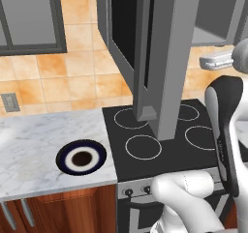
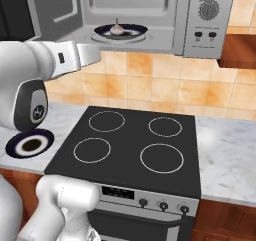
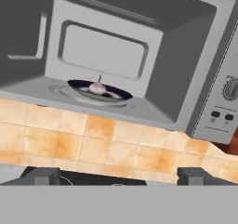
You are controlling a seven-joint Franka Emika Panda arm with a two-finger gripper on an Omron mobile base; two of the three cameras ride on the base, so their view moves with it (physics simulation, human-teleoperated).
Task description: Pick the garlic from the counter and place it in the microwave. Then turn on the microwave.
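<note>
- Garlic (image 2: 116, 29) sits on a dark plate (image 2: 135, 33) inside the microwave (image 2: 165, 15), about mid-cavity; the hand view shows it upright, its thin stem pointing up.
- Hand (image 3: 118, 175): the two finger tips stand far apart at the bottom of the hand view, spread wide, nothing between them.
- Placing step judged done; closing the door and starting the microwave judged still to do.
- Key relation: the microwave door (image 1: 145, 53) hangs swung out over the stovetop (image 2: 132, 147). In the hand view the open cavity lies ahead and above the hand, the garlic left of centre, and the control panel with dial (image 2: 208, 8) and two buttons (image 2: 205, 34) off to the right.
- The hand is clear of the cavity, below its floor level.
- A second blue plate (image 1: 81, 159) lies bare on the table (image 1: 34, 140), left of the stovetop.
- Hard to make out: markings on the dial and what each button does. The door is cut off at the top of the left base view, its hinge side hidden. Whether the hand is nearer the door or the panel, I cannot tell.
</note>
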